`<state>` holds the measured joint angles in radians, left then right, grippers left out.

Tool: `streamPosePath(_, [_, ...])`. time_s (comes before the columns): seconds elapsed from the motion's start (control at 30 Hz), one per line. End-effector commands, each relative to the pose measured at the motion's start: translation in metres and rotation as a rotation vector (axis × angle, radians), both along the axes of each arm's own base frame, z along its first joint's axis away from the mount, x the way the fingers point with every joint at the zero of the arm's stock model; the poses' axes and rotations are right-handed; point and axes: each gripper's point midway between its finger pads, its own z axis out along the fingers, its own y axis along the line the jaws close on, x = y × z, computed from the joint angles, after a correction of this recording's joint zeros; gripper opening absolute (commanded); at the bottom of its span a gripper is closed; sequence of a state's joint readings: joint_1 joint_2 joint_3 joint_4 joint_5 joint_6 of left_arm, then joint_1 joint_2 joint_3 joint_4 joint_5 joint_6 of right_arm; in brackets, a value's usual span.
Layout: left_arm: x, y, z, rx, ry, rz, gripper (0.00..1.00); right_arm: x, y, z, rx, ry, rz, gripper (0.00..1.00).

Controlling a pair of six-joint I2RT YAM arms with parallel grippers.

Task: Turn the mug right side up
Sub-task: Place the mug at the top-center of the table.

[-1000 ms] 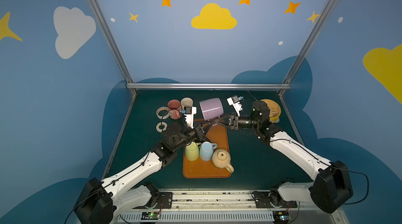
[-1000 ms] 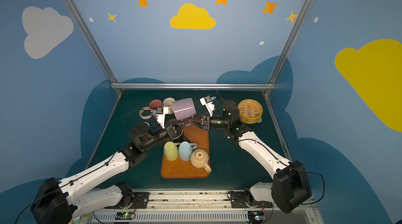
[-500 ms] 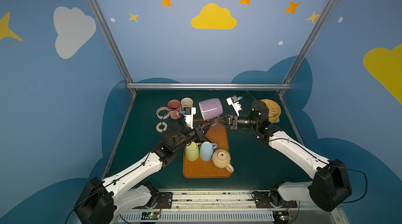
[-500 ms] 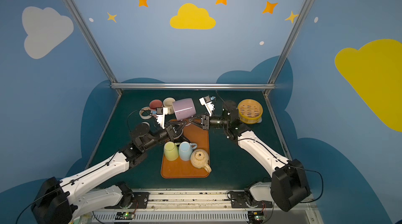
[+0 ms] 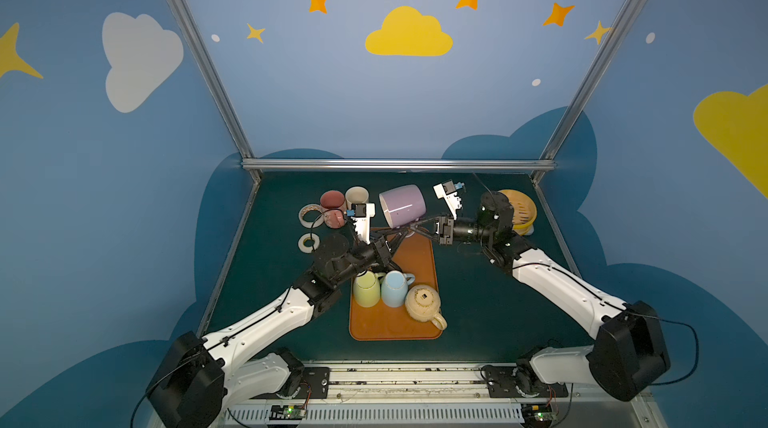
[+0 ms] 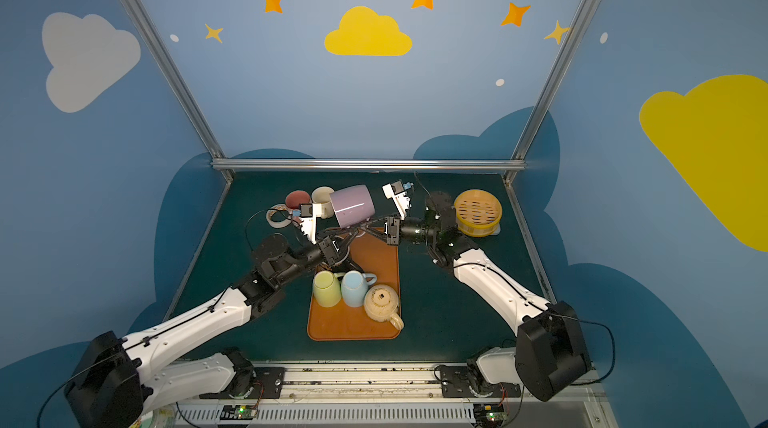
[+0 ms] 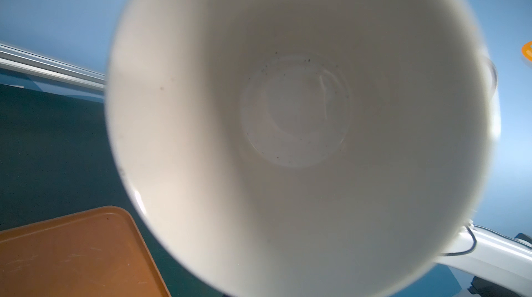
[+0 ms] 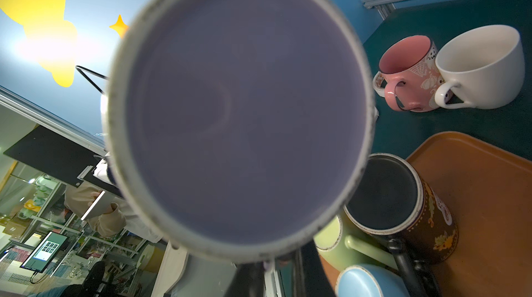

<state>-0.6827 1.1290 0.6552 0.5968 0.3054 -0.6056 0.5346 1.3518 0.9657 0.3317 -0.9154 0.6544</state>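
Inspection, near to far. At the 6 o'clock half of the orange tray (image 5: 417, 268) sit a teapot (image 5: 424, 303), a blue mug (image 5: 394, 288) and a yellow-green mug (image 5: 365, 289). Beyond them a dark decorated mug (image 8: 403, 203) stands under the work area; the right wrist view shows it best.

Above the tray's 12 o'clock end the lavender mug (image 5: 402, 205) hangs clear of the surface. It is on its side, mouth toward 8 o'clock and base toward 3 o'clock.

My left gripper (image 5: 400, 235) reaches in from 8 o'clock and my right gripper (image 5: 420, 229) from 3 o'clock. Both have narrow jaws that meet at the handle beneath the body. I judge both are pinching it, though the contact is small in both top views.

Assessment: the turn is roughly half done. 2 grips on 1 handle will fight a roll, so 1 should let go first. I would then rotate slowly until the mouth faces up, stay high over the dark mug, and lower onto bare tray.
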Motion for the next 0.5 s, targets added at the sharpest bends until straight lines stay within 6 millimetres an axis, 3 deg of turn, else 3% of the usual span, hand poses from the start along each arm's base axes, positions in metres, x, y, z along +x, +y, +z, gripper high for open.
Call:
streamPosePath(0.0, [-0.0125,-0.0073,0.0445,-0.075,-0.122,-0.068,0.07,-0.0111,0.0031,0.0161,0.039,-0.070,0.040,0.00])
streamPosePath(0.27, [-0.0113,-0.0064,0.0478,-0.072,-0.129,-0.058,0.29,-0.0138,0.0025,0.0166,0.040,-0.085,0.041,0.00])
streamPosePath(0.47, [-0.0109,-0.0078,0.0488,-0.072,-0.130,-0.061,0.33,-0.0159,0.0027,0.0179,0.042,-0.092,0.045,0.00])
